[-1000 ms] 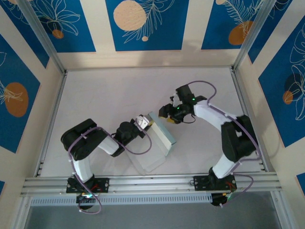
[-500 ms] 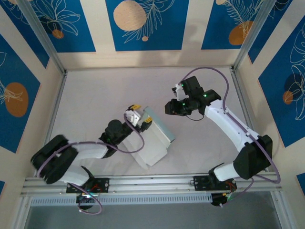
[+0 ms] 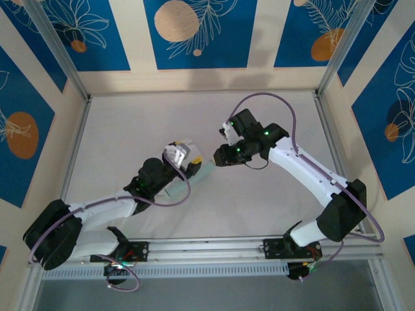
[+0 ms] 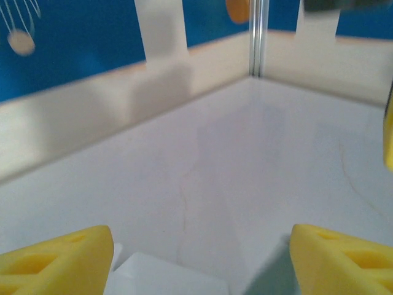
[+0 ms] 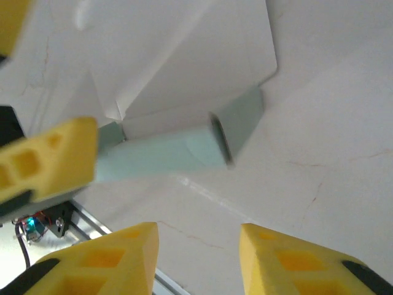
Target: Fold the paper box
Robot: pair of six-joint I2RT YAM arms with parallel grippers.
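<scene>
Right wrist: mint-green paper box (image 5: 166, 153) on white table (image 5: 319, 153)

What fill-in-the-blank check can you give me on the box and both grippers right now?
1. The paper box shows a white face and a pale ___ face.
2. The left gripper has fingers coloured ___.
3. The right gripper has nothing between its fingertips, so it is ___.
Missing words: green; yellow; open.

Partly folded mint-and-white paper box (image 5: 166, 153)
</scene>
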